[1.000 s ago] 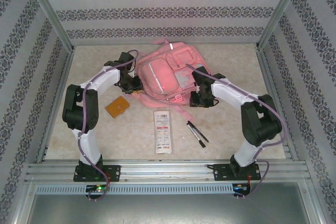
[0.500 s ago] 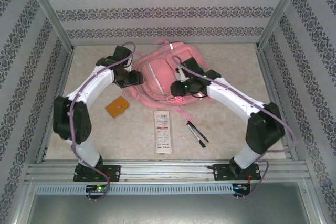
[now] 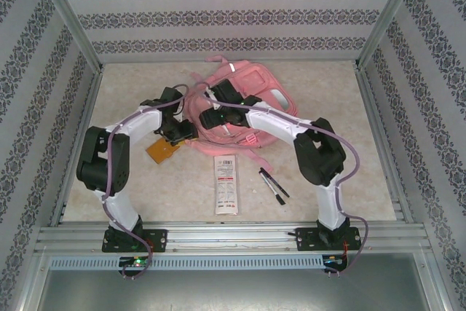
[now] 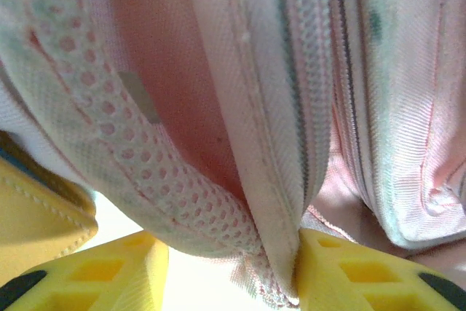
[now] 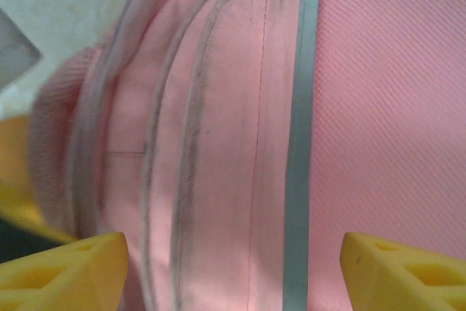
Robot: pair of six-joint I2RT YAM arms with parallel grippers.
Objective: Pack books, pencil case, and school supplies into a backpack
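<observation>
L gripper (image 4: 233,274): fingers standing partly apart w/ mesh edge of backpack (image 3: 251,87) lying between them; cannot tell if clamping. R gripper (image 5: 233,274): jaws standing wide apart, hovering over the front panel. The backpack is lying rear-centre on table (image 3: 328,92); booklet (image 3: 162,151), pencil case (image 3: 226,183), pens (image 3: 273,183) lying in front.

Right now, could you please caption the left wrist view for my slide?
Left gripper with yellow fingers apart around a mesh-edged fold of the pink backpack.
</observation>
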